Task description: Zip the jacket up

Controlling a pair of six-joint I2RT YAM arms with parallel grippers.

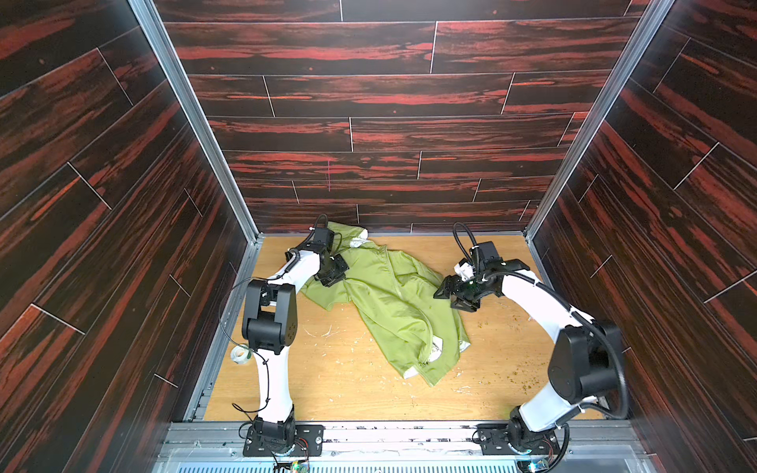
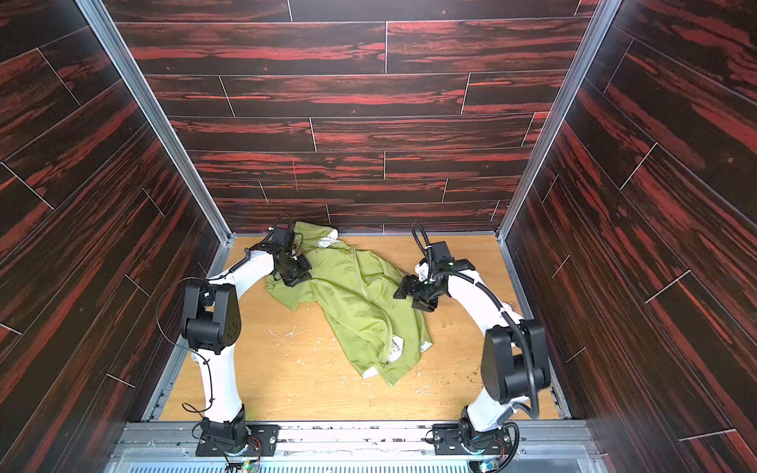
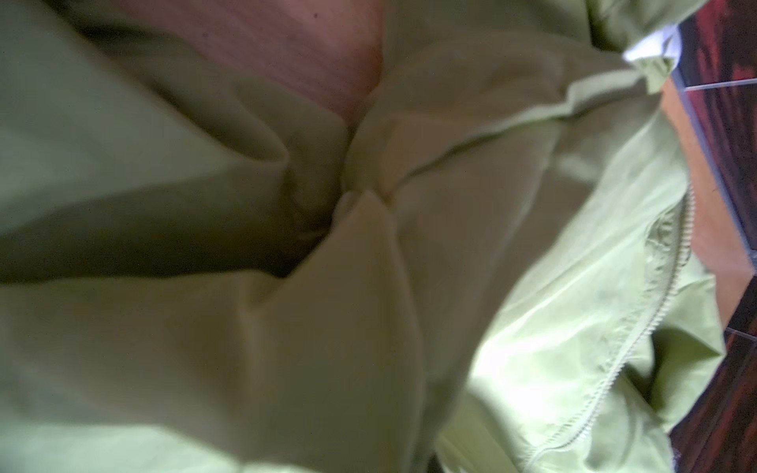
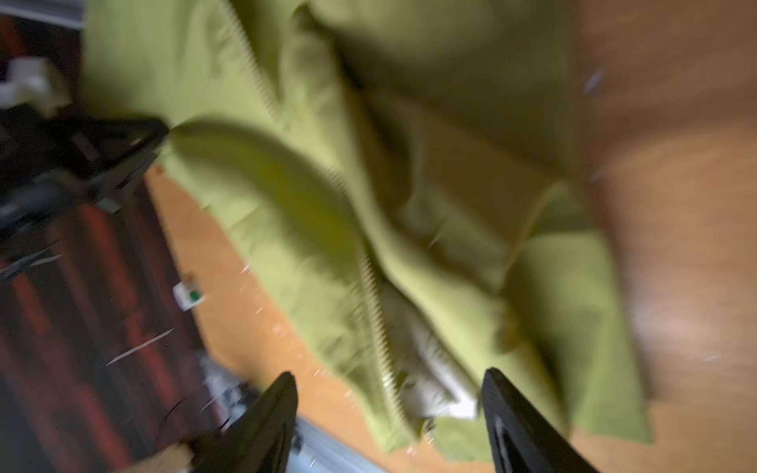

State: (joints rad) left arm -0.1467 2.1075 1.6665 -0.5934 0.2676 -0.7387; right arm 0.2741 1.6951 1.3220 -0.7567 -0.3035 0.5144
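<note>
The jacket (image 1: 389, 299) lies crumpled across the middle of the table (image 1: 327, 368). The left claw (image 1: 334, 272) is clamped on a bunched fold at its far-left edge, and the right claw (image 4: 389, 372) hangs empty over its right edge, jaws apart. A tug on that thin fold could slip or twist the zipper (image 4: 375, 311), and the right claw may catch loose cloth instead of the pull, which I cannot make out.

Left pincer (image 1: 334, 275) closed, right pincer (image 4: 389, 373) agape, both low
</note>
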